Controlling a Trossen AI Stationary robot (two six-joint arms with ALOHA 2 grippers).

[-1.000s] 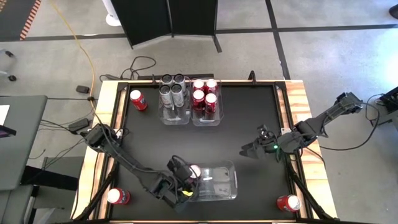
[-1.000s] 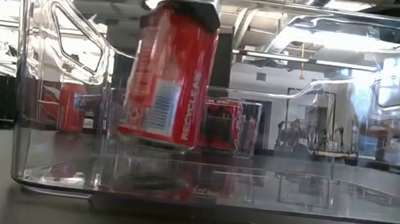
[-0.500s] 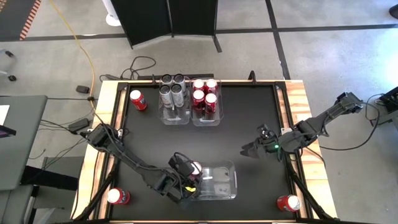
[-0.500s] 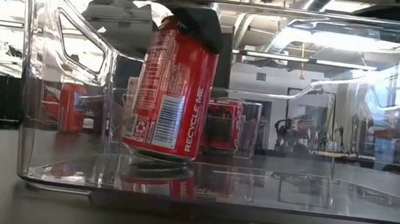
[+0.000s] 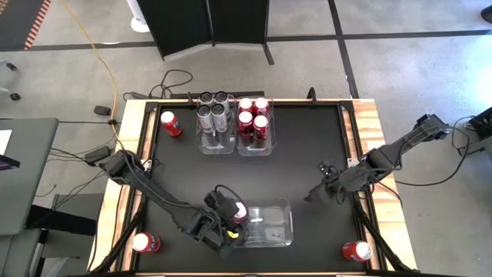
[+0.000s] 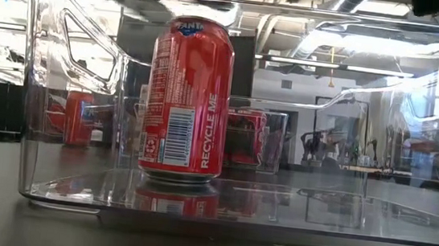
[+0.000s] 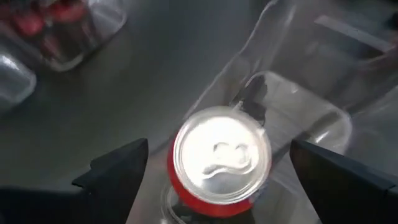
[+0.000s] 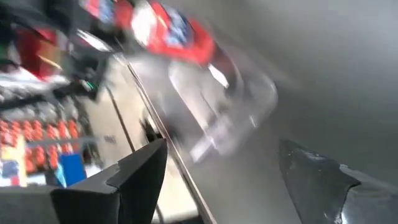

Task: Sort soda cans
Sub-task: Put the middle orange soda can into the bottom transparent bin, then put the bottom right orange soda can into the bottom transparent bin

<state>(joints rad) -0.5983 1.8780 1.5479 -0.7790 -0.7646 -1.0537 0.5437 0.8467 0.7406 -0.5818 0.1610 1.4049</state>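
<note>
We see a red can (image 6: 187, 100) standing up in the clear bin (image 6: 403, 229). Our left gripper (image 7: 217, 168) is wide apart above it, holding nothing. Our right gripper (image 8: 221, 180) moves open over the desk (image 5: 296, 158).

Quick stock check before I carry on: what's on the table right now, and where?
Red can: one, upright in the near clear bin.
Silver cans: four, far left bin.
Red cans: four, far right bin.
Loose red cans: three; far-left corner, near-left corner, near-right corner.
Table: black top, wood edge.
Left claw: open, above the binned can.
Right claw: open, right of the near bin.
</note>
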